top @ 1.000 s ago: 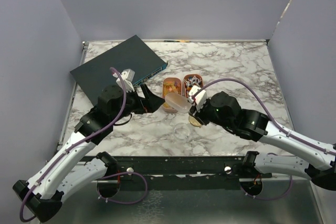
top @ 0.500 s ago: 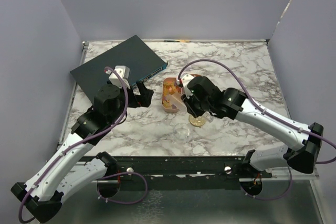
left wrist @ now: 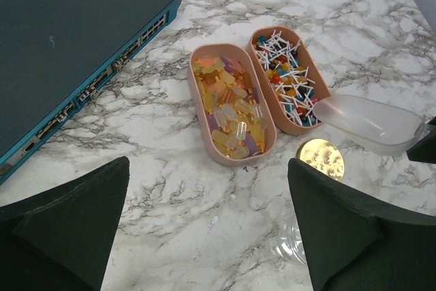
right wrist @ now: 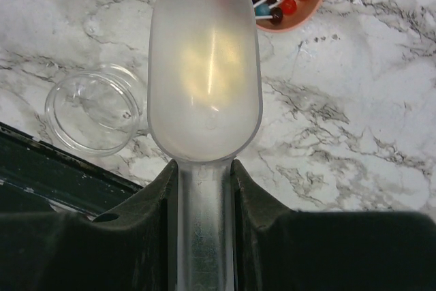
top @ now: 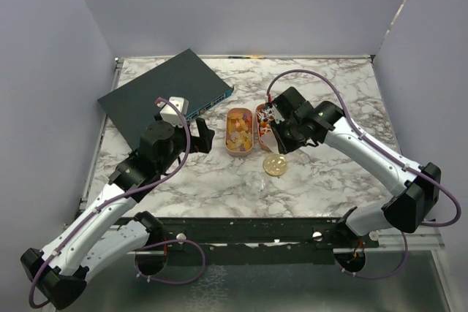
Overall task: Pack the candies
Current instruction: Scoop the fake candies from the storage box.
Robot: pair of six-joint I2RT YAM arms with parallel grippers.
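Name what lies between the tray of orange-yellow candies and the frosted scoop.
Between the orange-yellow candies and the scoop lies the second peach tray, full of tiny stick lollipops; the left wrist view shows it.

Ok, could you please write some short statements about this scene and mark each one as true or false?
1. The right jaws grip the scoop. True.
2. The scoop is full. False: it is empty; the candies lie in the trays.
3. The left jaws are shut on a tray. False: they are open and hold nothing.
4. The lid lies on the table. True.
5. The jar holds candies. False: it looks empty.
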